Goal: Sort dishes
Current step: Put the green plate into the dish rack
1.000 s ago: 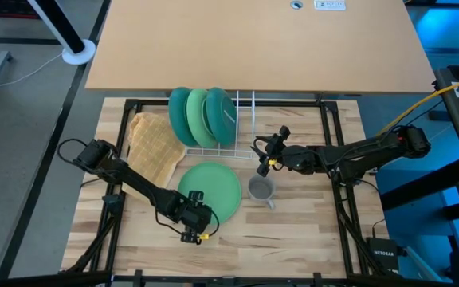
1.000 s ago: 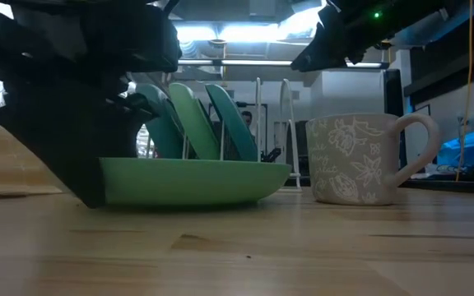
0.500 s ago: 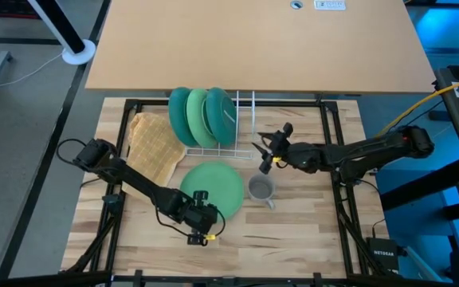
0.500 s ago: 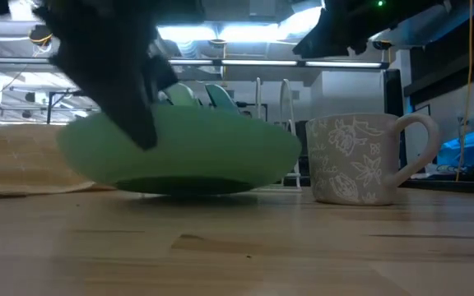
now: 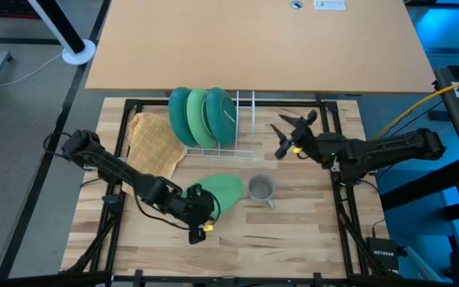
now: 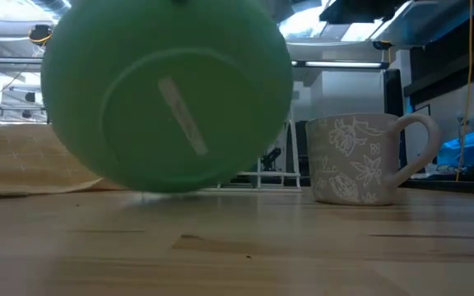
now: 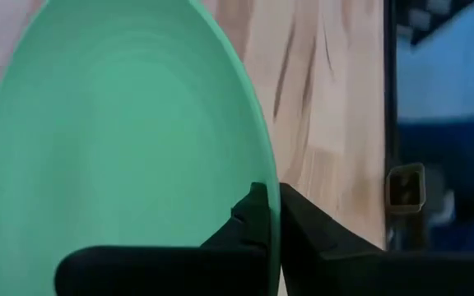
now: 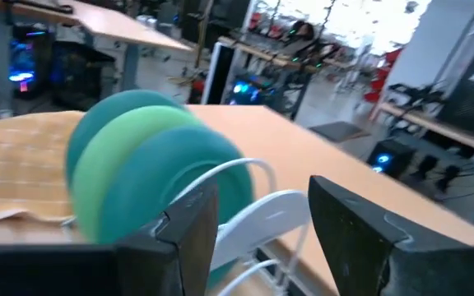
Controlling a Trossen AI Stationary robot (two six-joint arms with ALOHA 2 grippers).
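My left gripper is shut on a light green plate near the table's front. The plate stands steeply tipped, its underside facing the near edge. A grey flowered mug stands on its base just right of the plate. Three green and teal plates stand on edge in the white wire rack. My right gripper hovers open to the right of the rack, nothing between its fingers. My left gripper pinches the light green plate's rim between its two fingers, one on the plate's upper face and one on its underside. It comes from the table's left side. The held rim is raised; the opposite rim is low, at or just above the table.
A tan waffle cloth lies left of the rack. Black frame rails run along the board's edges. Bare wood lies near the front right.
My left gripper has shut on the plate's near rim and risen. The plate has tipped up from lying flat, its near rim raised and its far rim staying low. My right gripper has moved away from the mug, toward the table's right and far edge.
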